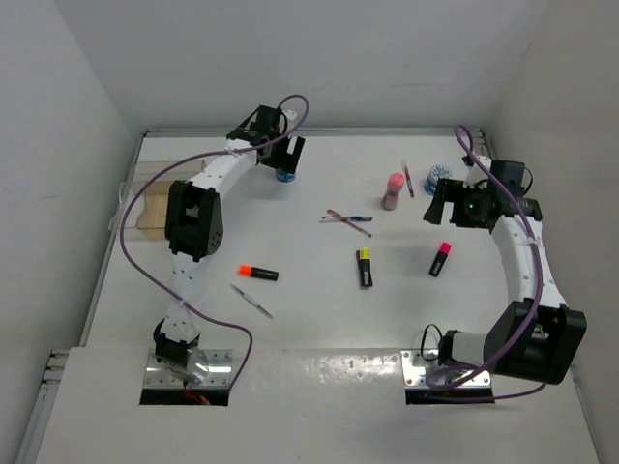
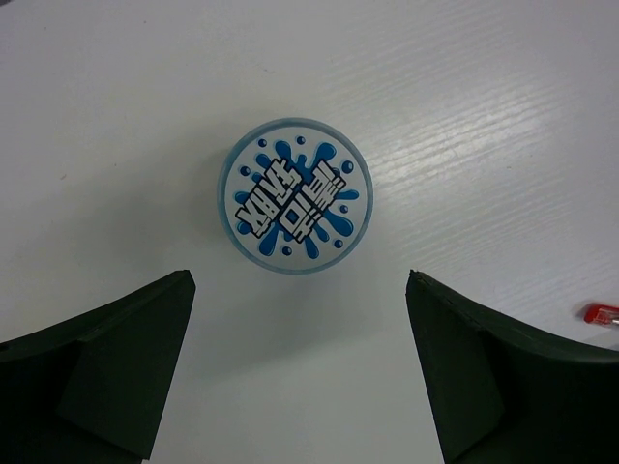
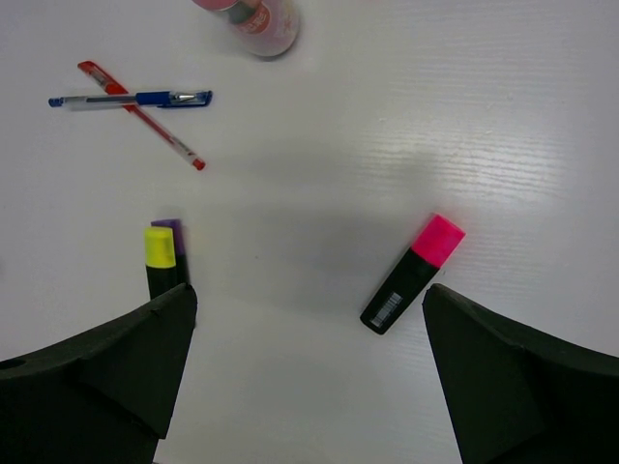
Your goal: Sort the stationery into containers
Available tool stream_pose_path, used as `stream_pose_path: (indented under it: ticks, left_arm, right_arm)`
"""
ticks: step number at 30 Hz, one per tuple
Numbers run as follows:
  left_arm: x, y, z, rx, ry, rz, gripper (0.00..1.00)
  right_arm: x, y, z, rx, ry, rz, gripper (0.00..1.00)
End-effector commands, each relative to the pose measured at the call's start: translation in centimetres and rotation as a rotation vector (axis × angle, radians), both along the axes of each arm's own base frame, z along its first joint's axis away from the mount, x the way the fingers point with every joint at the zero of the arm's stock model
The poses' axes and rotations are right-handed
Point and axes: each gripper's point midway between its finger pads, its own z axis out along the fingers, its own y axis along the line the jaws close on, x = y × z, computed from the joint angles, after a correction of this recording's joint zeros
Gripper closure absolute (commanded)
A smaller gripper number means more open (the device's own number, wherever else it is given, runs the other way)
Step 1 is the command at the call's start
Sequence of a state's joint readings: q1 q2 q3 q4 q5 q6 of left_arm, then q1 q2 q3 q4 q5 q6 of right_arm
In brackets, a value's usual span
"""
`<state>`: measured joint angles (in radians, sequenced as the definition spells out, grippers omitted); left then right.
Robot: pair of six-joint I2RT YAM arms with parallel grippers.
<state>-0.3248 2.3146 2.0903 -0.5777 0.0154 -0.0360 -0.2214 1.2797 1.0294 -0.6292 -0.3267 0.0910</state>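
1. The left hand (image 2: 300, 280), released and spread wide, hung over the blue-speckled jar (image 2: 295, 196). The jar stood untouched at eleven o'clock on the surface (image 1: 309, 290).
2. The next move probably called for lowering, straddling the round lid, clenching, then carrying it toward nine o'clock.
3. The right hand (image 3: 308, 302), also released, hovered over the pink-capped highlighter (image 3: 411, 274) at three o'clock and grasped nothing.
4. The container (image 1: 150, 211) sat at the nine o'clock edge, half hidden by the left arm (image 1: 193, 217). Its contents could not be told.
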Motion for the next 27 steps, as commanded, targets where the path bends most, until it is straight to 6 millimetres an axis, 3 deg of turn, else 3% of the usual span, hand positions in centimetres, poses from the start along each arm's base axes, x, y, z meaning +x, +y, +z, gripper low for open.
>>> stream_pose_path:
  ticks: [1,7,16,22,27]
  left_arm:
    - [1.5,-0.5,1.9,-0.044,-0.069,0.013,0.02]
    - [2.0,-0.6,-0.7,-0.042,-0.044,-0.020,0.02]
    - [3.4,-0.7,-1.6,-0.061,-0.073,0.005,0.03]
    - [4.3,-0.7,-1.5,-0.063,-0.109,0.015,0.03]
    - [5.0,-1.6,-0.4,-0.102,-0.143,-0.009,0.05]
  right_arm:
    - [1.3,0.0,1.5,0.012,-0.053,0.005,0.01]
    - [1.4,0.0,1.7,0.014,-0.053,0.002,0.01]
    - [1.4,0.0,1.2,0.028,-0.037,-0.002,0.01]
    - [1.4,0.0,1.0,0.032,-0.027,0.002,0.01]
    - [1.5,0.0,0.7,0.030,-0.016,0.004,0.01]
